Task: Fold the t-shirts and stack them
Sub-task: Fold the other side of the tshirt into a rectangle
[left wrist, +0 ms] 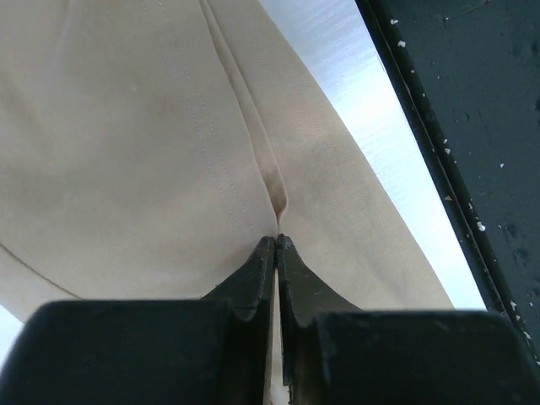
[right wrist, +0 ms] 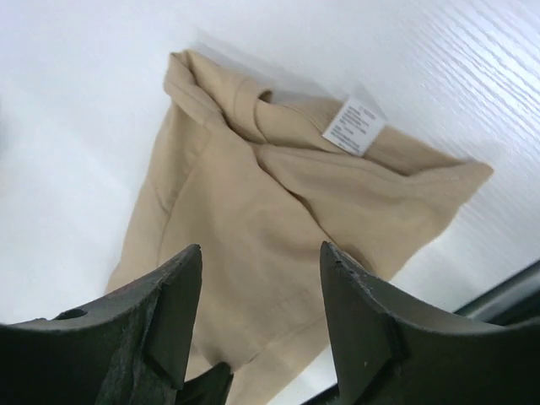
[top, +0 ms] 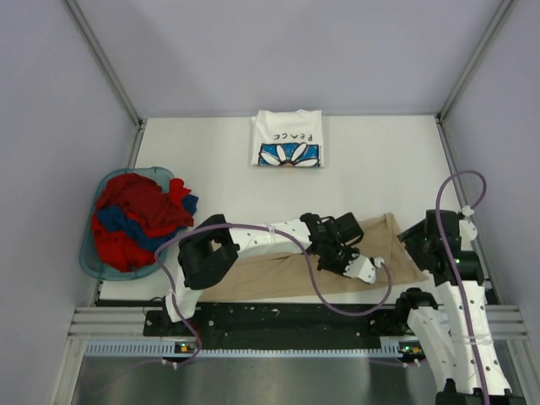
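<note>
Currently the tan shirt [top: 278, 272] is being folded; it lies along the table's [top: 380, 160] near edge, well short of the folded daisy shirt [top: 288, 138]. Its cloth is pinched by the left gripper [left wrist: 276, 245]. The right gripper [right wrist: 261, 278] is spread above its collar end. Next, judged, the pinched fold would be carried across.

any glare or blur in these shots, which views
Left wrist: bright glare on the bare table strip beside the tan shirt; the left tool is dark and soft-edged. Right wrist: the white table is washed out; the label print is unreadable. Top external: even light, no glare.
</note>
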### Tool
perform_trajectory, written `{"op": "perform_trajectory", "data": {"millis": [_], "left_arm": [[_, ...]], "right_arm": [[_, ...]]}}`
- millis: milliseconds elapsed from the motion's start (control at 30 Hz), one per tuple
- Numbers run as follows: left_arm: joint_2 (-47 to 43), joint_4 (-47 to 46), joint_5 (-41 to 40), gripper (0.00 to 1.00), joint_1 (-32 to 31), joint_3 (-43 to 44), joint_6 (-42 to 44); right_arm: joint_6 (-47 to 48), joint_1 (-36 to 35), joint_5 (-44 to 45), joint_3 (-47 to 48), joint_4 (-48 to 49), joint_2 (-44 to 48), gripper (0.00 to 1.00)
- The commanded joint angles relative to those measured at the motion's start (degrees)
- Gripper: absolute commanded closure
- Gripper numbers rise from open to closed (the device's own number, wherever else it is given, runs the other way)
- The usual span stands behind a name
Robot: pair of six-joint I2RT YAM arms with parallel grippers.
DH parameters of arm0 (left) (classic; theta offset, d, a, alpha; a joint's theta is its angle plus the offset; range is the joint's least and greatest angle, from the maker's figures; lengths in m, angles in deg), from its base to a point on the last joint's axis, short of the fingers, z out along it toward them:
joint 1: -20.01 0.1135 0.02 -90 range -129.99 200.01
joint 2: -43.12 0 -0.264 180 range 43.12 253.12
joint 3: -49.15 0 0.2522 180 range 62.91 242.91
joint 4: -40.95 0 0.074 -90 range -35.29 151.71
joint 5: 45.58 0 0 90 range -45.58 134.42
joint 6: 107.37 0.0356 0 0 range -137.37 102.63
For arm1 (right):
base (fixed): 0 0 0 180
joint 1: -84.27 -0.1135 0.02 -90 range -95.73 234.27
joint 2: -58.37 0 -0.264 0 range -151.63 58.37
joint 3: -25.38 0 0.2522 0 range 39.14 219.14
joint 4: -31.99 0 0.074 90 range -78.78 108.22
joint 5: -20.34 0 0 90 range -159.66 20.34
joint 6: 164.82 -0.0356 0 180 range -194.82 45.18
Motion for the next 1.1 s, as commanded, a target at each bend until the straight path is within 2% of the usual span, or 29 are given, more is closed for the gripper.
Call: {"op": "perform_trajectory", "data": {"millis": [0, 67, 133, 267, 333, 500, 600, 700, 800, 867, 1000, 1067], "left_arm": [[0.82, 1.54, 0.72, 0.89, -0.02, 2.05, 1.66], [0.82, 3.20, 1.07, 0.76, -0.02, 2.84, 2.10], [0.12, 5.48, 1.86, 0.65, -0.02, 4.60, 2.19], [-3.48, 9.71, 1.69, 0.55, 0.15, 7.06, 2.11], [-6.64, 10.50, -0.67, 0.52, 1.03, 7.15, 0.62], [-12.96, 13.49, -6.83, 0.53, 8.48, 2.25, -3.86], [-18.59, 12.70, -8.59, 0.62, 16.30, -6.00, -5.89], [-24.91, 11.13, -10.96, 0.64, 24.38, -17.15, -6.07], [-30.10, 7.97, -15.62, 0.65, 30.19, -28.40, -4.93], [-32.04, 5.24, -18.08, 0.65, 34.14, -34.91, -4.49], [-31.27, -1.78, -23.17, 0.66, 40.92, -43.72, -4.75], [-28.81, -3.38, -24.59, 0.67, 41.55, -46.27, -5.45]], "right_arm": [[9.43, 0.44, -3.76, 0.31, 8.53, -1.00, 0.46], [12.17, 0.44, -8.87, -1.98, 15.56, -1.96, 0.52], [12.35, 0.43, -9.95, -2.69, 20.23, -4.85, 0.53], [18.13, 0.52, -3.46, 0.72, 25.42, -15.29, 0.44], [23.84, 0.52, -0.64, 4.06, 27.10, -22.85, 0.43], [29.22, 0.79, -1.59, 9.96, 29.47, -37.28, 0.59], [29.14, 0.79, -4.48, 10.41, 31.84, -42.65, 0.59], [28.52, 0.70, -7.48, 9.79, 34.22, -46.08, 0.59], [28.34, 0.87, -6.87, 10.14, 34.66, -50.38, 0.61], [28.61, 1.05, -5.91, 11.19, 34.58, -54.07, 0.67], [27.47, 3.33, -2.48, 14.18, 34.49, -59.79, 0.91], [27.99, 3.95, -3.09, 16.11, 34.84, -62.68, 0.92]]}}
